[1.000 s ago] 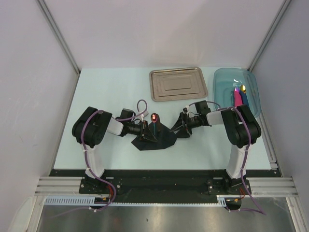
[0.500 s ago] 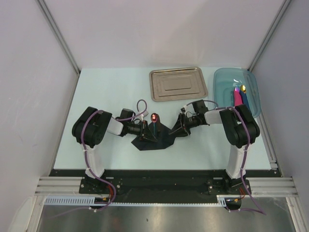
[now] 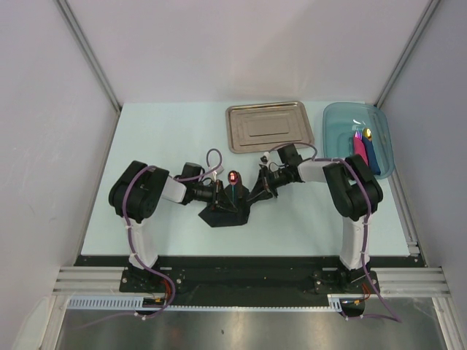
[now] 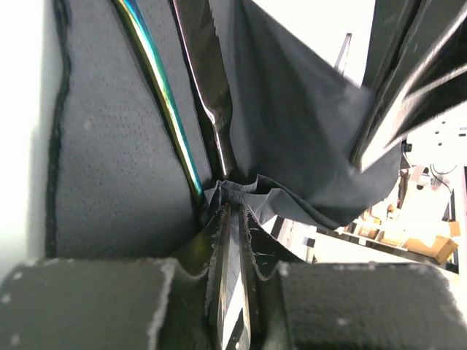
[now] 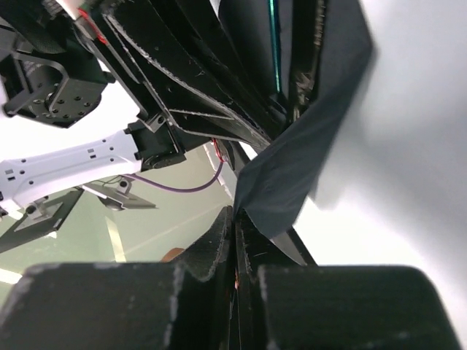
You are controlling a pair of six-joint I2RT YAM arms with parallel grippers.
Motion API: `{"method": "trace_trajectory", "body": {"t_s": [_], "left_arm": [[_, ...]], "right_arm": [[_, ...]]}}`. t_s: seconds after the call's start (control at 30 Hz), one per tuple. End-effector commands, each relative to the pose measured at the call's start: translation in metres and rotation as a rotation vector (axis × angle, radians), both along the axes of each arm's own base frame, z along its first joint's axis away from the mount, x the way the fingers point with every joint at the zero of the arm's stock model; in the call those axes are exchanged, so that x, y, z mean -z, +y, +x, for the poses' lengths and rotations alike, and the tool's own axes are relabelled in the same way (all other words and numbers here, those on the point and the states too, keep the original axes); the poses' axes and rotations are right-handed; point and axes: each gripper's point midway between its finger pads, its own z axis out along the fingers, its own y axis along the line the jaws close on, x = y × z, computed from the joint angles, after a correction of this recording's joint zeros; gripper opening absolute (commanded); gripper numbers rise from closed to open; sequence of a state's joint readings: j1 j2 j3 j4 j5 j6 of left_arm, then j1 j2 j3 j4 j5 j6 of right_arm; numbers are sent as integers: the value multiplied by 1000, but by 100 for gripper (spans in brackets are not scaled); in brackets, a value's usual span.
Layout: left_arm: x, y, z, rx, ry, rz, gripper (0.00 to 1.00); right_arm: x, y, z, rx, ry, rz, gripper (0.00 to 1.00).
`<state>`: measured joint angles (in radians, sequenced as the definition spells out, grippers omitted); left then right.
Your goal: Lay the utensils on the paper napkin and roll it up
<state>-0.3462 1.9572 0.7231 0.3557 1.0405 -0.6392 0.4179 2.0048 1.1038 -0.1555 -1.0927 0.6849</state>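
The black paper napkin lies bunched between my two arms. On it rests the blue-handled utensil, its orange-red end pointing away. In the left wrist view the blue handle and the dark utensil run side by side along the napkin. My left gripper is shut on a crumpled napkin edge beside their near ends. My right gripper is shut on a napkin corner, holding that flap raised off the table. From above, the left gripper and right gripper face each other.
A steel tray lies at the back, just beyond the right gripper. A translucent teal bin at the back right holds a pink roll and a dark blue roll.
The right gripper has moved a little left and shut on the napkin's right side. The napkin's spread on the table has narrowed. The left arm has barely moved.
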Motion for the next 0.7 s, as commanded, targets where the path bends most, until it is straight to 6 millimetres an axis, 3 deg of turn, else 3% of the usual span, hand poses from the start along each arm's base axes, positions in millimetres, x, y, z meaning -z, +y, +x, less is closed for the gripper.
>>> {"method": "trace_trajectory", "body": {"t_s": [0.0, 0.3, 0.43, 0.67], "left_arm": [[-2, 1, 22, -33, -71, 19, 14], [-1, 1, 23, -29, -70, 25, 13], [-10, 2, 24, -26, -83, 17, 14], [-29, 17, 20, -10, -132, 52, 24]], "right_arm": [[1, 17, 3, -7, 2, 8, 5], [10, 42, 3, -9, -19, -11, 5], [16, 48, 5, -3, -12, -17, 5], [37, 44, 6, 10, -2, -106, 5]]}}
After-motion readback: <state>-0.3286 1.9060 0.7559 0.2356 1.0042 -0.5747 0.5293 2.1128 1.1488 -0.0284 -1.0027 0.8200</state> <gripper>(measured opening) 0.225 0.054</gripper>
